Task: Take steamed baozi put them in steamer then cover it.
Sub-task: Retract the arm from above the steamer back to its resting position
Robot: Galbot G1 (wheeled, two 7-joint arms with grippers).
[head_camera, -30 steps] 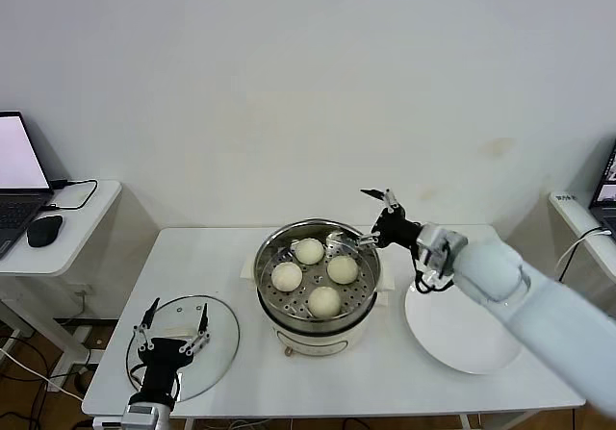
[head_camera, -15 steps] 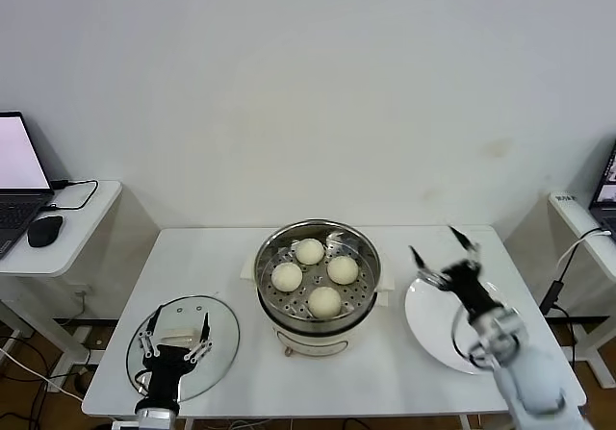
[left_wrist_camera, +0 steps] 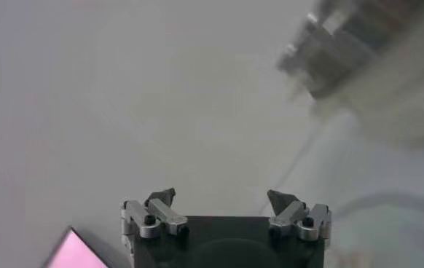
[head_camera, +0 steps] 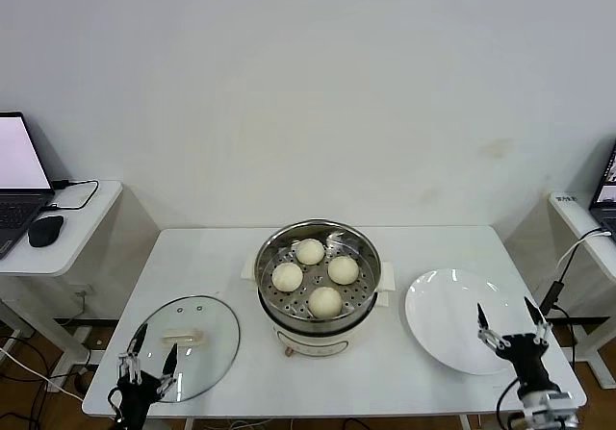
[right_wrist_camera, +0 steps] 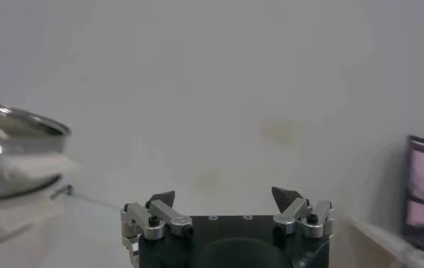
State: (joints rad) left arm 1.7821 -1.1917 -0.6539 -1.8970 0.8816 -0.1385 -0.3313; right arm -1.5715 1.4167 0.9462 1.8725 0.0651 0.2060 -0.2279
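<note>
Four small round off-white steamed baozi [head_camera: 317, 275] sit on the perforated steel tray inside the round shiny stainless-steel steamer [head_camera: 319, 322], spaced in a loose diamond, none stacked. The steamer stands on its cream-white base near the middle of the white surface [head_camera: 231, 252], and its top is uncovered. Off to the robot's left, the round clear glass cover [head_camera: 207, 320] with the metal rim lies flat on the surface near the front edge, its cream-white oblong handle facing up, well apart from the steamer. Down at that front corner the left pincer [head_camera: 147, 364] hovers over the near edge of the cover, jaws spread wide, nothing between them; the left wrist view shows the left pincer [left_wrist_camera: 221, 198] empty against a blur of pale wall. Over on the robot's right, a flat round white plate [head_camera: 446, 300] lies bare beside the steamer. The right pincer [head_camera: 508, 318] hangs at the plate's near edge, jaws wide apart too and holding nothing; from its own wrist camera the right pincer [right_wrist_camera: 224, 196] gapes open with the steamer's rim [right_wrist_camera: 24, 125] off to one side. Beyond, on a separate side desk on the robot's left, there's an open laptop [head_camera: 17, 178] and a black mouse [head_camera: 44, 230].
</note>
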